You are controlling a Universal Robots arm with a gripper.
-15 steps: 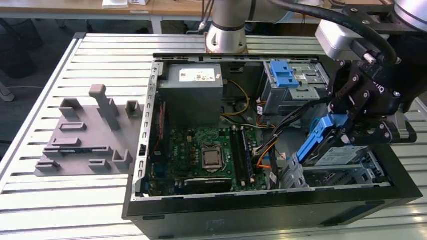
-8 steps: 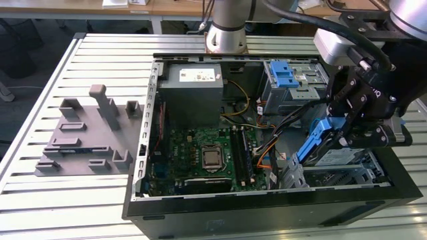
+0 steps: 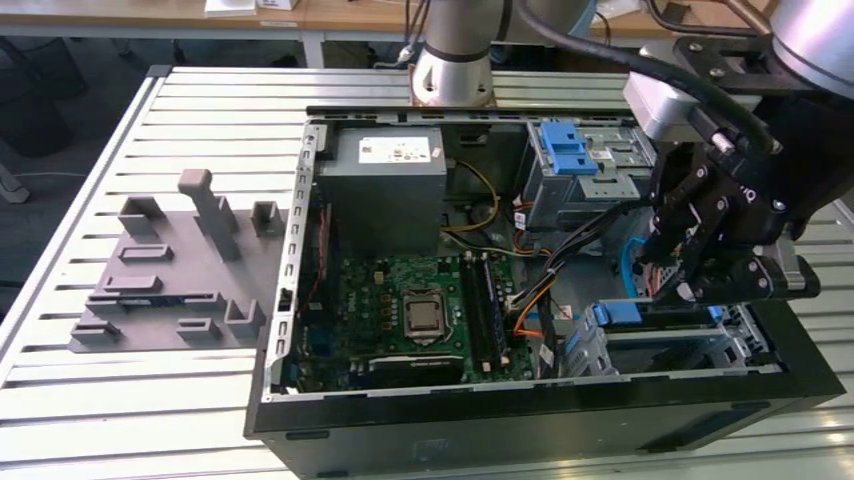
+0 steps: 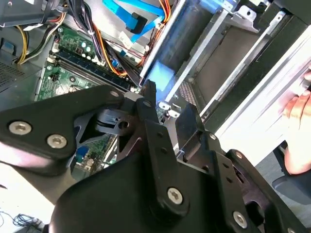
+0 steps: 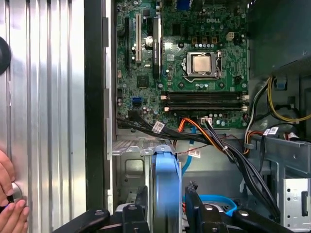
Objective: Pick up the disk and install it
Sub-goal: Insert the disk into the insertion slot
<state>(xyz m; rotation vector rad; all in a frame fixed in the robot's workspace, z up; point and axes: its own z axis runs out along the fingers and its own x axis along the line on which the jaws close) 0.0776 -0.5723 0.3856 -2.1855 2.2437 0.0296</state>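
The disk [image 5: 165, 184] shows edge-on, its blue bracket running between my two black fingers. My gripper [image 5: 166, 196] is part open around the disk, one finger on each flat side. In the exterior view the gripper [image 3: 691, 292] hangs over the case's front corner on the exterior view's right. There the disk's blue edge [image 3: 654, 314] sits at the top of the lower drive bay [image 3: 667, 345]. In the second wrist view the disk [image 4: 163, 73] slants away from the fingertips [image 4: 148, 90] along the bay's metal frame [image 4: 228, 53].
The open computer case [image 3: 287, 300] lies on a slatted metal table [image 3: 200, 110]. It holds the motherboard [image 3: 414, 310], a grey power supply [image 3: 387, 180], loose cables [image 5: 218, 145] and an upper drive cage [image 3: 587, 160]. A grey slotted stand [image 3: 174, 270] sits beside it. A person's hand [image 5: 9, 204] rests nearby.
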